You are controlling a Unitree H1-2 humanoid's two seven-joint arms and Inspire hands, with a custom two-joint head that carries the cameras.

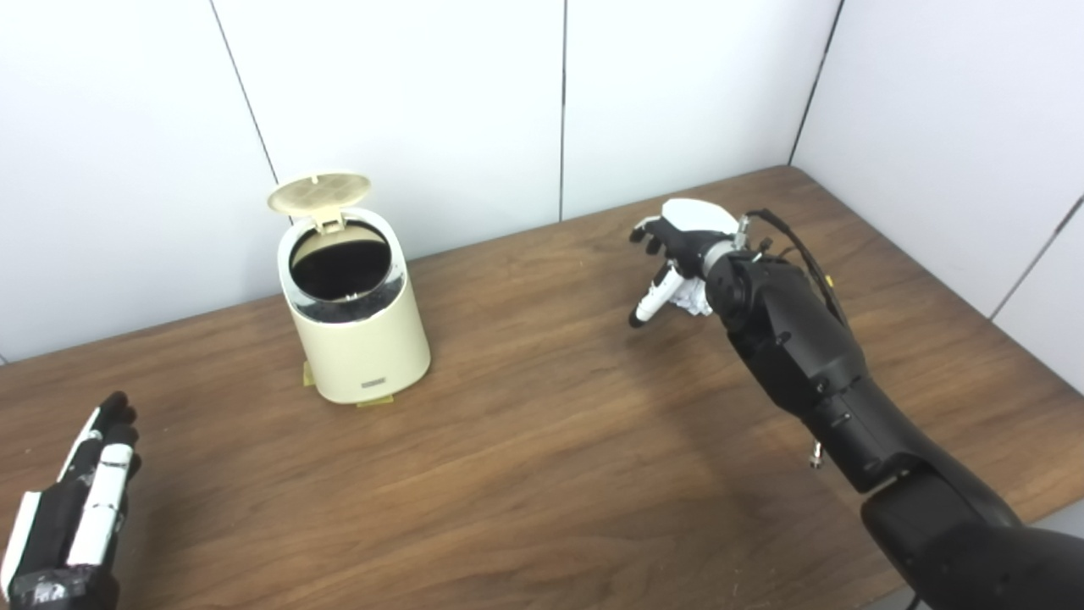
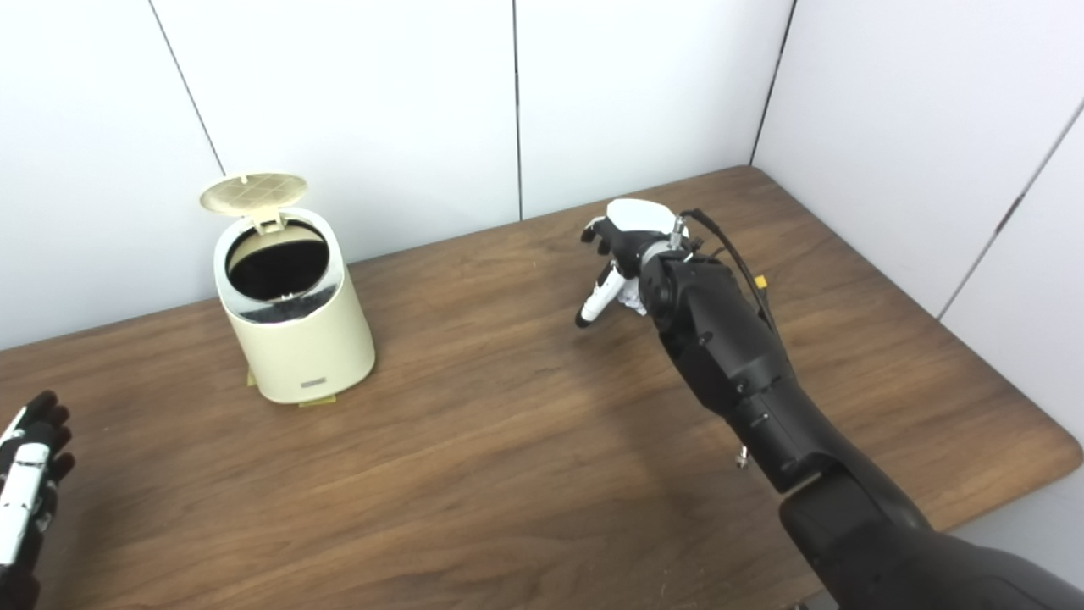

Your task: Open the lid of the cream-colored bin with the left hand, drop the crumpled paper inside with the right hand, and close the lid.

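Note:
The cream-colored bin (image 1: 364, 347) stands at the back left of the table, its round lid (image 1: 320, 193) tipped up and back, the dark inside showing. My right hand (image 1: 677, 246) hovers at the middle right, fingers curled downward over the white crumpled paper (image 1: 696, 296). Only a bit of the paper shows under the palm. The thumb (image 1: 650, 303) points down, a little apart from the paper. My left hand (image 1: 80, 508) is held up above the table at the near left corner, fingers stretched out, holding nothing, well away from the bin.
The wooden table (image 1: 525, 457) has white wall panels behind it and on the right. Small yellow tape tabs (image 1: 373, 401) stick out under the bin's base. My right forearm (image 1: 804, 364) crosses the table's right side.

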